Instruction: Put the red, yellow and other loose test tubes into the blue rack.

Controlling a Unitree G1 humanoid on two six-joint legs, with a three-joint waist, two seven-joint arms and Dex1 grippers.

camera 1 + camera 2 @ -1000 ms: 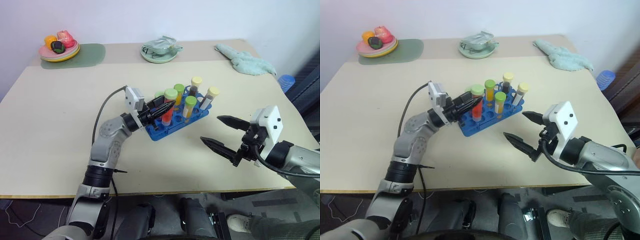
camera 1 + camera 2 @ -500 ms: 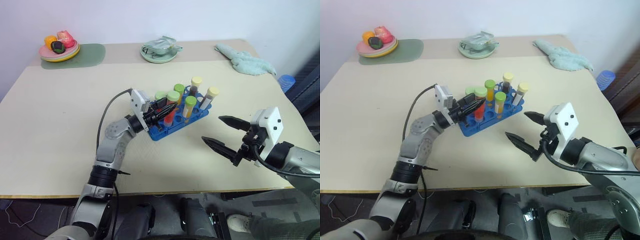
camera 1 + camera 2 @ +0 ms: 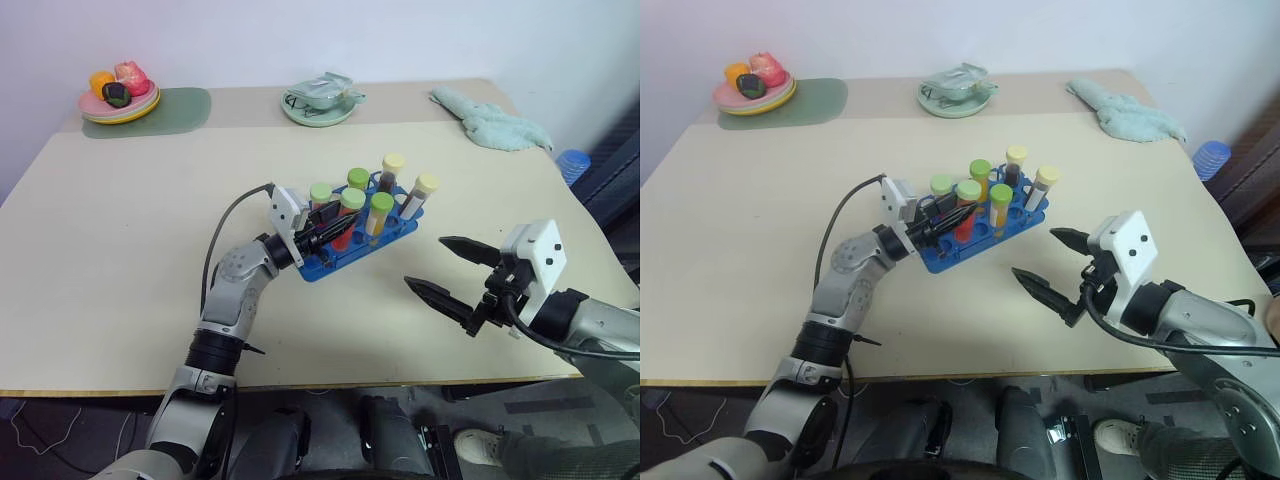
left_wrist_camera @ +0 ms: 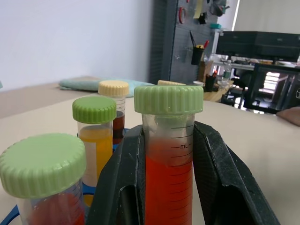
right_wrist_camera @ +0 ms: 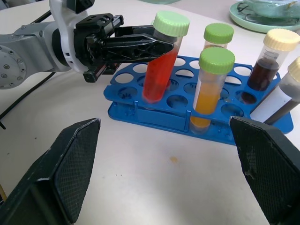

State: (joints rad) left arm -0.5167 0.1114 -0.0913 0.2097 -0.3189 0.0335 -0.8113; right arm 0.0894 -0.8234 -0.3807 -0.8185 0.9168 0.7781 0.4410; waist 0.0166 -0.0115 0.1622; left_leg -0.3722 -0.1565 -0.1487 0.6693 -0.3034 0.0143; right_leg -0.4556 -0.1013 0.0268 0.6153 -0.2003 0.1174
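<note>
Head view: the left gripper (image 3: 335, 222), arm reaching forward, clamps the red tube (image 3: 345, 215), seating it in the blue rack (image 3: 352, 245); the right gripper (image 3: 448, 268) hangs agape, empty, nearby. Left wrist: black fingers (image 4: 213, 178) pinch the tube. Right wrist: its base sits in a hole; release likely follows.
</note>
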